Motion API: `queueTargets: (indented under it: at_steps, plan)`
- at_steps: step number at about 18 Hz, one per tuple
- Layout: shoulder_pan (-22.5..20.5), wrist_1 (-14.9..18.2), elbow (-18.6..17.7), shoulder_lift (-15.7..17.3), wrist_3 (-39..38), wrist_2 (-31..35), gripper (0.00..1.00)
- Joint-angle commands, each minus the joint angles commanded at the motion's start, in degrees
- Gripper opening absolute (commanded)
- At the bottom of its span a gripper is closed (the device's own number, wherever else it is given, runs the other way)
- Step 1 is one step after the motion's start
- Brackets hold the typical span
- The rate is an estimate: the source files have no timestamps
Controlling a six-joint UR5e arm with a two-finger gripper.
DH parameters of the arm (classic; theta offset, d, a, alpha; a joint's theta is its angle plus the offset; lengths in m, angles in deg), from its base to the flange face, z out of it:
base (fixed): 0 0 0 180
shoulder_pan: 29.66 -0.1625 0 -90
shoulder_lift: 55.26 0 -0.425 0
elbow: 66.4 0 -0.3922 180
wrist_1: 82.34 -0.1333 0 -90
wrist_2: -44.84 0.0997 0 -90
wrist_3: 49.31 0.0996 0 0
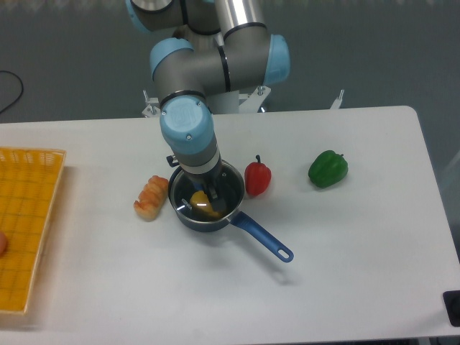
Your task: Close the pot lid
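The pot (pixel 231 185) is a small dark saucepan at the table's middle. Its blue handle (pixel 262 236) points to the front right. A thin silver rim (pixel 239 175) runs around its top, so the glass lid seems to lie on or just over the pot. A yellow-orange piece (pixel 202 202) shows inside. My gripper (pixel 208 198) reaches straight down onto the pot's centre. The wrist hides most of the fingers, so I cannot tell whether they are shut on the lid.
A red pepper (pixel 258 177) touches the pot's right side. A green pepper (pixel 328 168) lies further right. A golden-brown bread-like toy (pixel 151 198) lies just left of the pot. A yellow basket (pixel 29 230) stands at the left edge.
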Motion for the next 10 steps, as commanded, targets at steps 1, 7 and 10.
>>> queueTargets:
  at_steps: [1,7,10]
  plan:
    - [-0.8,-0.26,0.71,0.0,0.0,-0.35,1.0]
    - [-6.24,-6.49,1.42,-0.09,7.9,-1.32,1.0]
    - [-8.71,-8.78,1.51,-0.62,9.05,-3.07,1.0]
